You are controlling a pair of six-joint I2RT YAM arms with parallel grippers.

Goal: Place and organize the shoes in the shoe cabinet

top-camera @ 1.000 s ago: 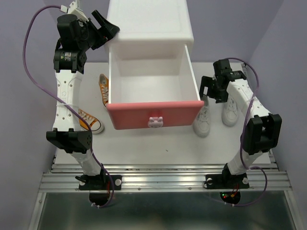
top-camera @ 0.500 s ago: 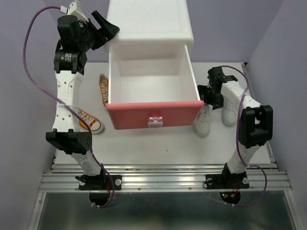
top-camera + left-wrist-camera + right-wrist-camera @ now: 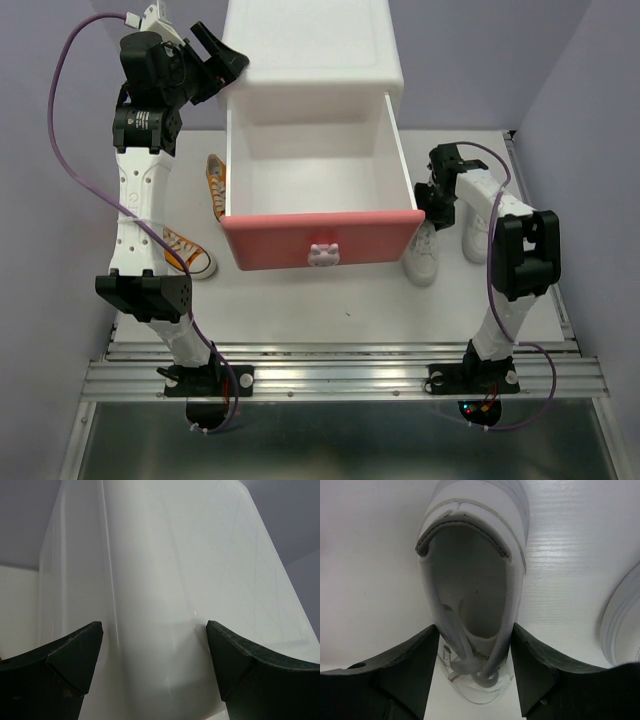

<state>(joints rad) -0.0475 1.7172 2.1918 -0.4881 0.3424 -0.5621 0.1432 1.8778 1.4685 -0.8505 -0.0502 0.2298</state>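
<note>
The shoe cabinet (image 3: 312, 45) stands at the back, its pink top drawer (image 3: 270, 243) pulled out with nothing in it. One white shoe (image 3: 423, 255) lies right of the drawer, and my right gripper (image 3: 432, 205) is down over it. In the right wrist view that gripper (image 3: 475, 635) has its fingers closing on both sides of the white shoe (image 3: 470, 555). The second white shoe (image 3: 479, 232) lies just to the right. Two orange shoes (image 3: 216, 183) (image 3: 187, 252) lie left of the drawer. My left gripper (image 3: 222, 62) stays open at the cabinet's upper left corner (image 3: 165, 580).
The open drawer's right wall (image 3: 398, 160) runs close beside my right arm. The second white shoe's sole (image 3: 622, 630) shows at the right edge of the right wrist view. Purple walls close in the table on both sides.
My right arm has swung down and left over the white shoe beside the drawer, and its jaws are closing from wide open onto the shoe's sides. The left arm has not moved.
</note>
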